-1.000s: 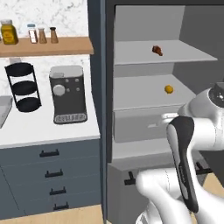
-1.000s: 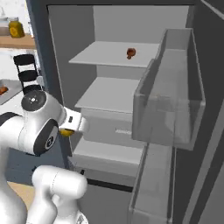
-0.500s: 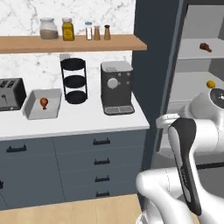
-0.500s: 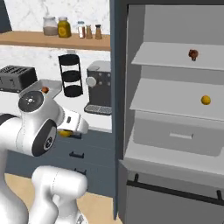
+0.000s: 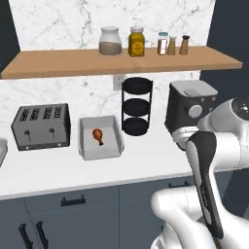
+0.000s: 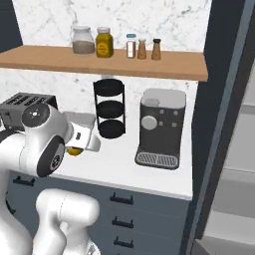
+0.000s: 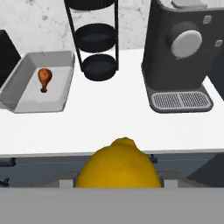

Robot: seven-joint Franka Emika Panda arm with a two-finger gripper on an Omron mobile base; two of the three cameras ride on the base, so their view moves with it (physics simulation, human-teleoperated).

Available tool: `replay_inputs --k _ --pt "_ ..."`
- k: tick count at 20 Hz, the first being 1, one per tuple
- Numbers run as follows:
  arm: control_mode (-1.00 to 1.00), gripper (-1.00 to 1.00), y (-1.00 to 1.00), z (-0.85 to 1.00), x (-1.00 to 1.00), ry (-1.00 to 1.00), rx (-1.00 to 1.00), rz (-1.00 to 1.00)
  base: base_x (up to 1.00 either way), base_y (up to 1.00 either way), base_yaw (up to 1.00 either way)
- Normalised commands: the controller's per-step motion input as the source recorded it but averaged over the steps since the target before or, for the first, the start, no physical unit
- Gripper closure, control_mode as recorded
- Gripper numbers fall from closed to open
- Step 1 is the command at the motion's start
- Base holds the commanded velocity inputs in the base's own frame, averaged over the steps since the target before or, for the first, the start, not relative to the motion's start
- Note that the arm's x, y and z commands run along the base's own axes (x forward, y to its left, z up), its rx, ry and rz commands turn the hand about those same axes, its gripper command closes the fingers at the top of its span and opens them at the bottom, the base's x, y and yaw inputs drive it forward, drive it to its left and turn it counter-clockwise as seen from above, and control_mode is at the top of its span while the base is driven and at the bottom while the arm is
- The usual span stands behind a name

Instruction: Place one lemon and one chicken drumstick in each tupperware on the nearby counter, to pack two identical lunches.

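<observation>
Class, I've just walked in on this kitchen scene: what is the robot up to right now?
The robot's tool is carrying a lemon, held close in front of the hand camera and short of the white counter. On that counter a grey tupperware already holds one chicken drumstick and no lemon yet. It sits between the toaster and the black tiered rack, with the coffee machine further right. The lemon probably goes into that tray next.
</observation>
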Motion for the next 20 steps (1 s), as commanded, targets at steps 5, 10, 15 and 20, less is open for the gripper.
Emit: replay_inputs --k 5,10,15,20 --pt "1.0 1.0 0.0 0.0 0.0 0.0 0.0 0.0 0.65 1.0 -0.12" --pt "-1.0 1.0 0.2 -0.1 0.1 0.0 -0.05 -0.02 0.44 0.8 -0.09" --pt "-1.0 1.0 0.35 -0.21 0.54 0.06 -0.06 -0.03 0.0 0.0 0.0" --pt "-1.0 1.0 -0.37 -0.19 0.7 0.04 0.01 0.01 0.0 0.0 0.0"
